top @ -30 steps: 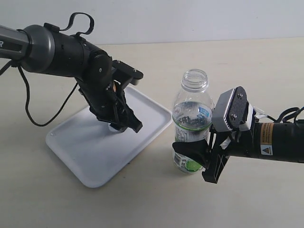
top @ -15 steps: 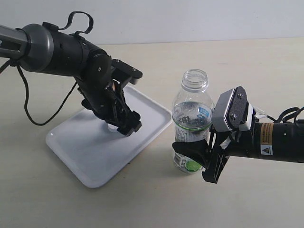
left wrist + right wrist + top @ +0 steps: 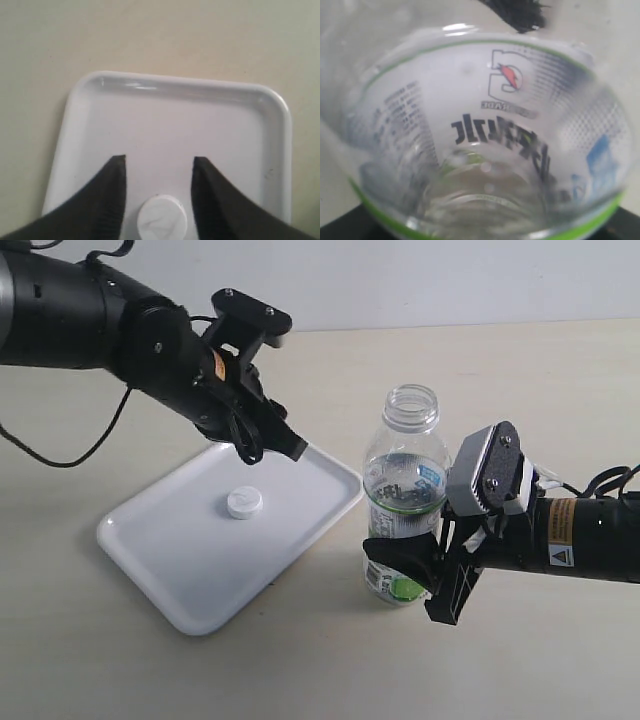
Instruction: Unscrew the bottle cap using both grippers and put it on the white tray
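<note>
The white bottle cap [image 3: 243, 502] lies flat on the white tray [image 3: 190, 570], also seen as the cap [image 3: 161, 219] on the tray [image 3: 200, 100] in the left wrist view. My left gripper [image 3: 272, 445] hangs open above the tray's far side, clear of the cap; its black fingers [image 3: 107, 195] stand apart on either side of it in the wrist view. The clear bottle [image 3: 404, 495] stands upright and uncapped. My right gripper [image 3: 415, 565] is shut on its lower body. The label fills the right wrist view, where the dark jaws show at the bottom corners.
The tray sits on a beige table [image 3: 520, 380], left of the bottle. The left arm's black cable [image 3: 50, 455] hangs at the left edge. A pale wall [image 3: 400, 280] runs behind the table.
My left gripper has let go of the cap on the tray, opened, and risen up and back. The cap now lies uncovered. The right gripper and bottle have not moved.
</note>
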`<move>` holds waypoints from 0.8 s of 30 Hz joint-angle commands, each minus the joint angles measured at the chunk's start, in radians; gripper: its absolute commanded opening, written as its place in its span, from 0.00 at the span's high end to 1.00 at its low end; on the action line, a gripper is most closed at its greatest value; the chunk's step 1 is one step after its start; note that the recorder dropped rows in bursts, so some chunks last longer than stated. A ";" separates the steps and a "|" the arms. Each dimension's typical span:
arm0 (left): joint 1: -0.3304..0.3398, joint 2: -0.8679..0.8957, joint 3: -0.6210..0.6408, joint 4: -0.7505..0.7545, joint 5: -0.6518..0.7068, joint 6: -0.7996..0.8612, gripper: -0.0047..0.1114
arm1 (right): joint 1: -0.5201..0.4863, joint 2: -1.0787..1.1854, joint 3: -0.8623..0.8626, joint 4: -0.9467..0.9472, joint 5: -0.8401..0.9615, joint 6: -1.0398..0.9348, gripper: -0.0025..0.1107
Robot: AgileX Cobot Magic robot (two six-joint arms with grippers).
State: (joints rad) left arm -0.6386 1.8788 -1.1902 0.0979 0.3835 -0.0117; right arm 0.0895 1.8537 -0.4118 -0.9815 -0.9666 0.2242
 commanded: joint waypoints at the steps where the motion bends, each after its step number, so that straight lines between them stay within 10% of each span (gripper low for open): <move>1: 0.001 -0.095 0.135 -0.007 -0.178 -0.021 0.85 | -0.002 0.010 0.006 0.002 0.099 0.011 0.98; 18: 0.001 -0.690 0.847 -0.004 -1.083 -0.019 0.96 | -0.002 0.010 0.006 0.178 0.044 -0.012 0.98; 24: 0.001 -0.769 0.922 0.013 -1.190 -0.019 0.96 | -0.002 0.010 0.006 0.230 0.011 -0.059 0.98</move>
State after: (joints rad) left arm -0.6386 1.1181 -0.2818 0.1020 -0.7703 -0.0259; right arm 0.0895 1.8576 -0.4100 -0.7283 -0.9570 0.1667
